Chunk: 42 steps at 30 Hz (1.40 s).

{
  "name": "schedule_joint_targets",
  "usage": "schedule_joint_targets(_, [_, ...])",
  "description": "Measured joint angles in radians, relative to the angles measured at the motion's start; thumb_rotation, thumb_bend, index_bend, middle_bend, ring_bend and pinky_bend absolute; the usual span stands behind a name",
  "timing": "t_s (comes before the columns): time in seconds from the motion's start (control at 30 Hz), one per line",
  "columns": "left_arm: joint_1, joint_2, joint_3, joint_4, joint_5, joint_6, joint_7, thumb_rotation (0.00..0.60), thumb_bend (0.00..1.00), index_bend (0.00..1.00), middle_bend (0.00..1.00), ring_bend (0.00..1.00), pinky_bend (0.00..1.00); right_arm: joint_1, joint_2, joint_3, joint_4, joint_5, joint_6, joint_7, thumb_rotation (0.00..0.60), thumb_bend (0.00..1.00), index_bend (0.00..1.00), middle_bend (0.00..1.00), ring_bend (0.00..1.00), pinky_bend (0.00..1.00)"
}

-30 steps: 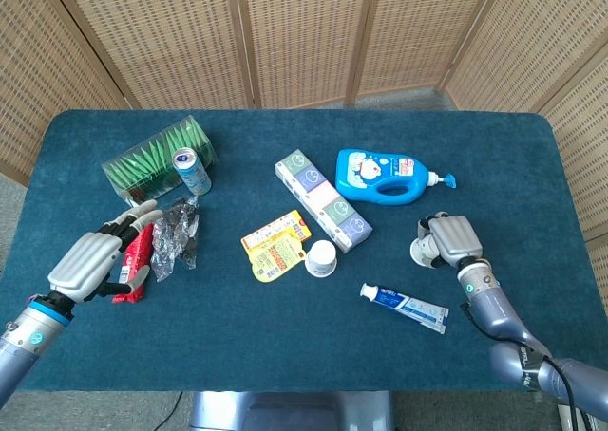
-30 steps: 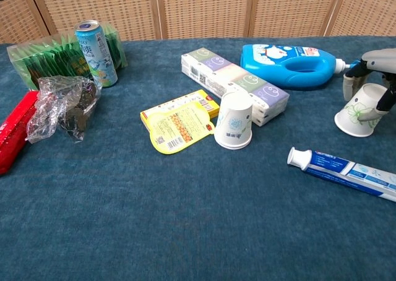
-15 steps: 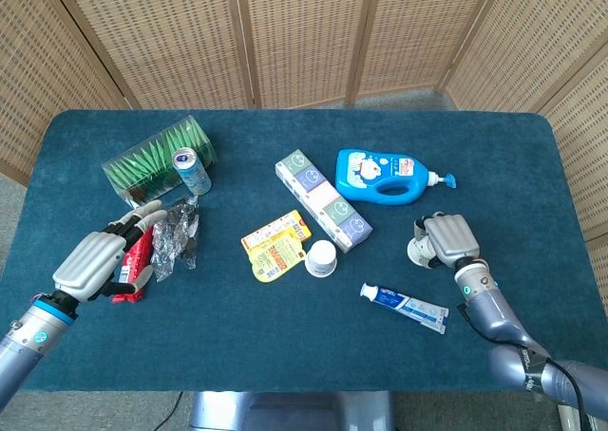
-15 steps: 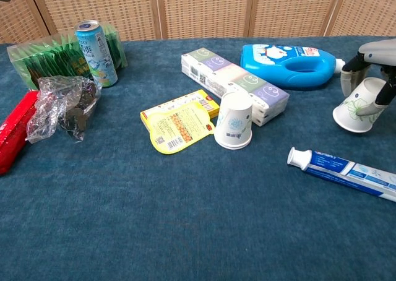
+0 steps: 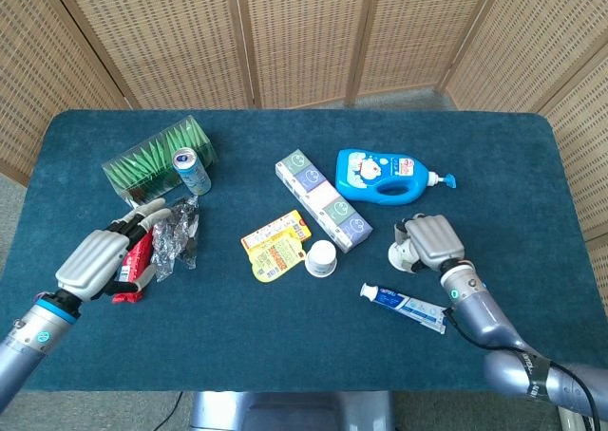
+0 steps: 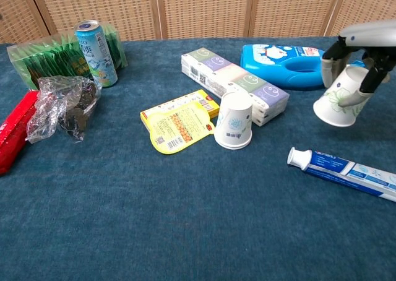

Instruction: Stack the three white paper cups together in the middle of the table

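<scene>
Since the earlier pictures, the right hand (image 6: 361, 58) had carried its white paper cup (image 6: 339, 98) leftward and up off the table, closer to the middle, while the left hand (image 5: 100, 255) had barely shifted.

At the far left, the left hand hovered with fingers spread and nothing in them, over a red packet (image 5: 136, 260) and just beside a crumpled clear wrapper (image 5: 177, 234). Behind those stood a drink can (image 6: 96, 53) against a clear box of green sachets (image 5: 152, 160).

Near the middle, a yellow snack packet (image 6: 179, 125) lay touching a second white paper cup (image 6: 234, 122), which stood upside down against a long box of tissue packs (image 6: 235, 83). A blue detergent bottle (image 5: 385, 175) lay on its side behind.

Further right, the right hand gripped the first cup from above, fingers wrapped round its sides, the cup tilted with its mouth down and to the left, above the table (image 6: 185, 219). A toothpaste tube (image 6: 343, 169) lay flat just in front. Only two cups showed.
</scene>
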Motion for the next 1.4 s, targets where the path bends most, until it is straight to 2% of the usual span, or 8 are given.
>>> schedule_joint_targets(0.3, [0.001,-0.005,0.002,-0.001,0.004,-0.001,0.008,0.6,0.5,0.0,0.0,0.0,0.19,0.086,0.047,0.008,-0.119,0.112,0.021,-0.08,0.6,0.27,0.47,0.43,0.32,0.7])
schedule_joint_targets(0.7, [0.002,-0.006,0.001,0.003,0.017,0.003,0.0,0.6,0.5,0.0,0.0,0.0,0.2,0.193,0.045,0.01,-0.204,0.234,0.076,-0.169,0.6,0.27,0.47,0.43,0.32,0.7])
schedule_joint_targets(1.4, [0.013,-0.009,0.001,0.061,0.034,0.017,-0.073,0.6,0.5,0.0,0.0,0.0,0.2,0.43,-0.052,0.033,-0.199,0.507,0.135,-0.299,0.6,0.27,0.47,0.43,0.32,0.7])
